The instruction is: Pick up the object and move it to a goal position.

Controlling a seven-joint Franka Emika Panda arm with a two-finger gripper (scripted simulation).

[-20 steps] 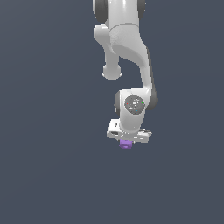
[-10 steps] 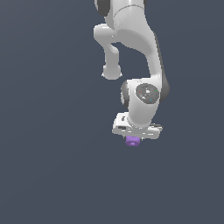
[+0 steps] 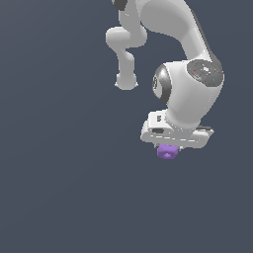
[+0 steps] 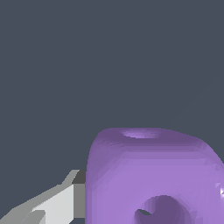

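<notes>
Showing round holes, rounded purple object (image 4: 153, 179).

No readable text, label or number shows anywhere.

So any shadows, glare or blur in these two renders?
Exterior view: flat grey backdrop, no cast shadows, soft shading on the arm, purple block small but sharp. Wrist view: block fills the lower right, faceted, cropped at the edge, no glare.

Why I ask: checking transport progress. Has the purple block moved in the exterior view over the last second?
Yes. The purple block, under the gripper, has shifted toward the exterior view's right within the frame.
</notes>
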